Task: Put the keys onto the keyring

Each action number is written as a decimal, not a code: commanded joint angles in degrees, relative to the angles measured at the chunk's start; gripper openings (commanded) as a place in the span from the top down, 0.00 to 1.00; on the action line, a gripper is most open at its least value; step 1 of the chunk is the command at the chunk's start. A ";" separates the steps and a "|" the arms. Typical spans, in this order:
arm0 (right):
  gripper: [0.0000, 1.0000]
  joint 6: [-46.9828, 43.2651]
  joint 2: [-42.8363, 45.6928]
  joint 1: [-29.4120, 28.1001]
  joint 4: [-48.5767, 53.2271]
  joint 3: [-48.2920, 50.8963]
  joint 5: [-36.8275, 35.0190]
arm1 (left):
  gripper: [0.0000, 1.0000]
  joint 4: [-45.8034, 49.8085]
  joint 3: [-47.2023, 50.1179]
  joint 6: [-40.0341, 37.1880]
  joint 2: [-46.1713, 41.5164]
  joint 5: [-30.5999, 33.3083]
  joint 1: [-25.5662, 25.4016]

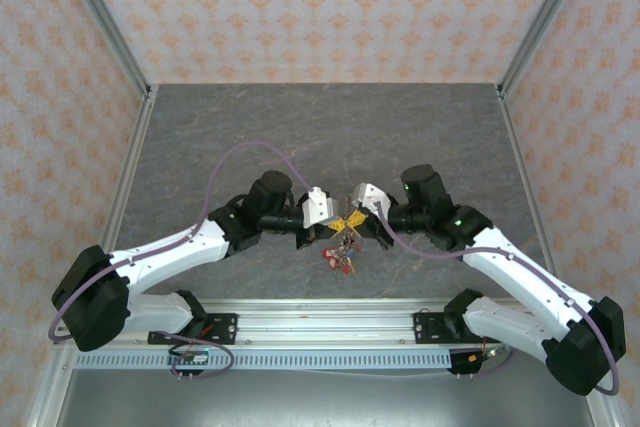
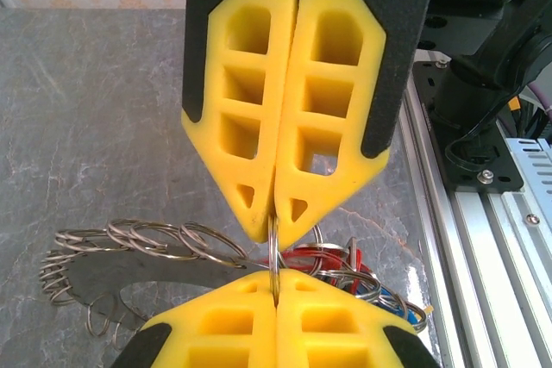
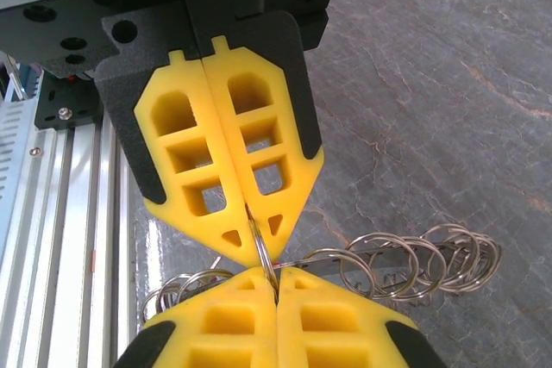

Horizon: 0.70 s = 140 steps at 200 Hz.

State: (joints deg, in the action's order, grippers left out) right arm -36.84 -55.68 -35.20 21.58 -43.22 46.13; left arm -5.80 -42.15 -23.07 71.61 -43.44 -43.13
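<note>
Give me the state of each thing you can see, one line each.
left end effector: shut on the keyring
right end effector: shut on the keyring
keyring: pinched between both end effectors
keys: bunched, hanging below the grip

Place: a robot test cell of the laboratory kind.
Enclosure: patterned wall panels (image 1: 300, 7) are framed by aluminium posts (image 1: 100, 12).
Work surface: a grey stone-look tabletop (image 1: 320, 127) is boxed in.
Mounting: robot arms (image 1: 170, 247) are bolted to a slotted rail (image 1: 320, 327); cables (image 1: 250, 147) are left exposed.
</note>
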 commanded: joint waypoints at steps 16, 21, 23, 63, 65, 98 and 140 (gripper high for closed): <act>0.97 0.55 -1.21 -0.10 3.99 -4.90 0.28 | 0.92 4.12 -3.55 -4.07 -0.09 0.99 -0.50; 0.97 0.33 -1.75 -0.21 5.38 -5.83 -0.12 | 0.91 4.75 -3.82 -4.47 0.03 1.39 -0.60; 0.97 0.18 -1.96 -0.33 5.99 -6.17 -0.26 | 0.91 4.99 -3.93 -4.71 0.04 1.48 -0.63; 0.98 -1.74 -4.57 -2.21 12.02 -10.85 -2.20 | 0.89 7.41 -5.21 -6.60 0.87 2.91 -1.00; 0.98 -1.74 -4.60 -2.30 12.02 -10.97 -2.30 | 0.89 7.50 -5.35 -6.67 0.93 2.96 -1.01; 0.97 -1.46 -6.41 -4.19 15.23 -14.43 -5.00 | 0.89 8.71 -6.15 -7.43 1.45 3.12 -1.30; 0.95 0.09 -7.36 -5.32 15.29 -15.88 -5.62 | 0.99 7.90 -5.94 -6.88 1.48 2.75 -1.50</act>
State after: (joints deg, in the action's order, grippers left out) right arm -37.58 -63.40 -39.53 38.22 -56.25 39.27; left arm 2.48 -46.48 -29.08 72.53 -41.34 -43.90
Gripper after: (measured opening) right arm 0.045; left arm 0.080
